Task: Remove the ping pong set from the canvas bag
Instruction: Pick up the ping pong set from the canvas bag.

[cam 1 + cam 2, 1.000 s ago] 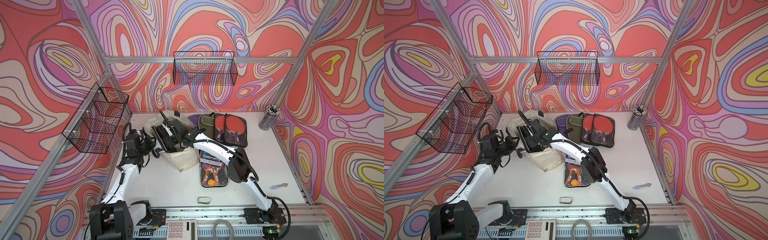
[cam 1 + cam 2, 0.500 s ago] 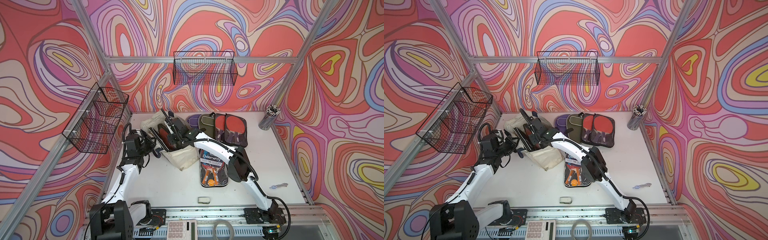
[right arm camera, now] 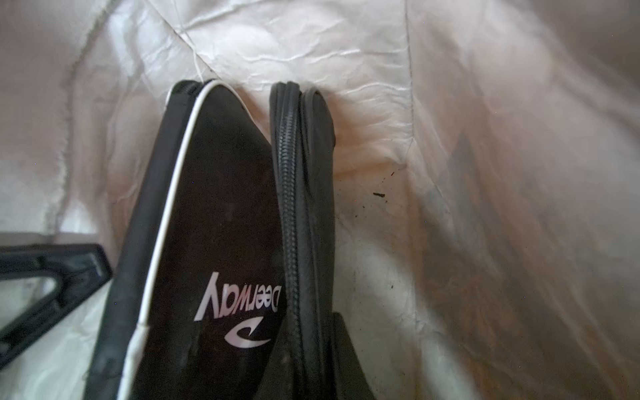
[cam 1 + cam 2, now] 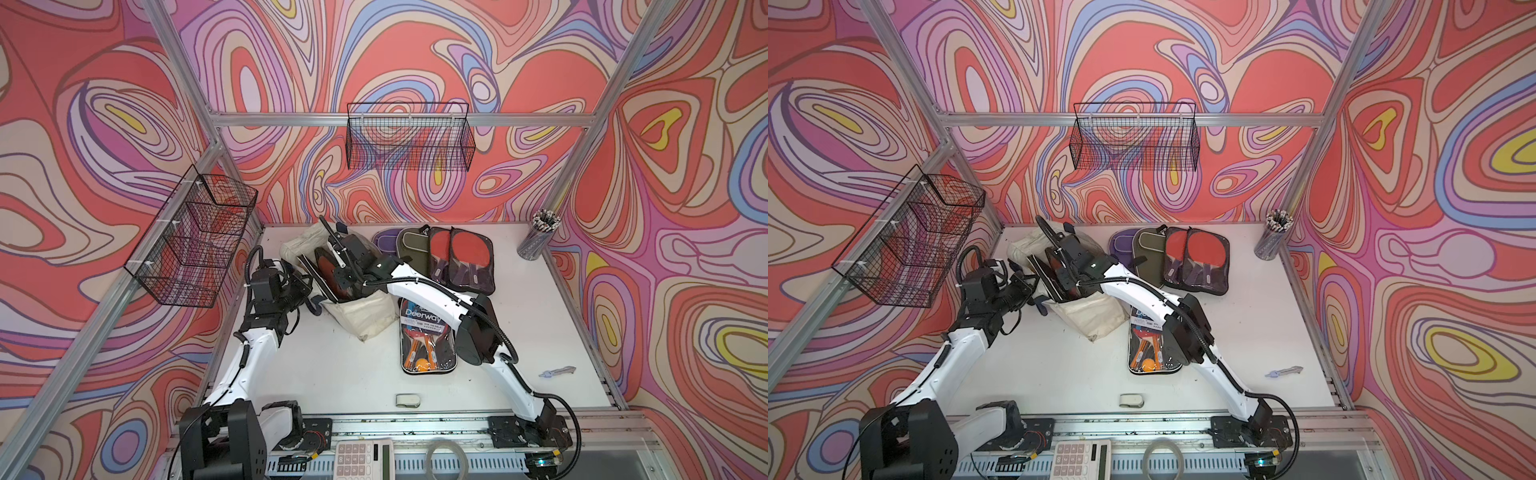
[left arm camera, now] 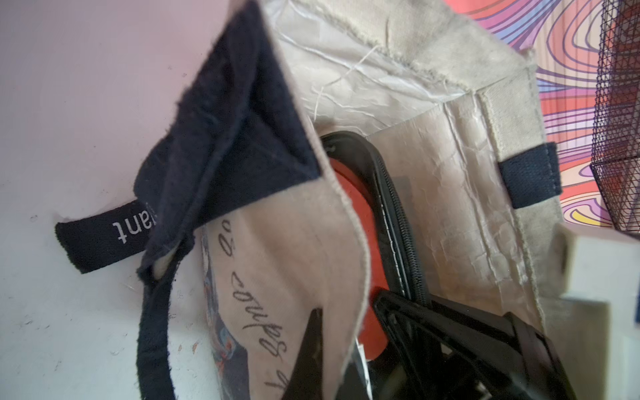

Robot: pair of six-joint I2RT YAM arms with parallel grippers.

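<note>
my right pincer (image 4: 338,286) is clamped narrow on the paddle case (image 3: 301,207) at its stiff zipped rim; likely light and slick. left pincer (image 4: 305,289), closed, holds the floppy bag (image 4: 365,318) by its rim.

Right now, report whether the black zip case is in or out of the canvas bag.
In, not out: the black zip case sits between the canvas bag's walls, lining around its end.

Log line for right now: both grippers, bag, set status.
stage: extraction | left gripper: shut on canvas bag rim | right gripper: shut on ping pong set inside bag | set: not yet out
</note>
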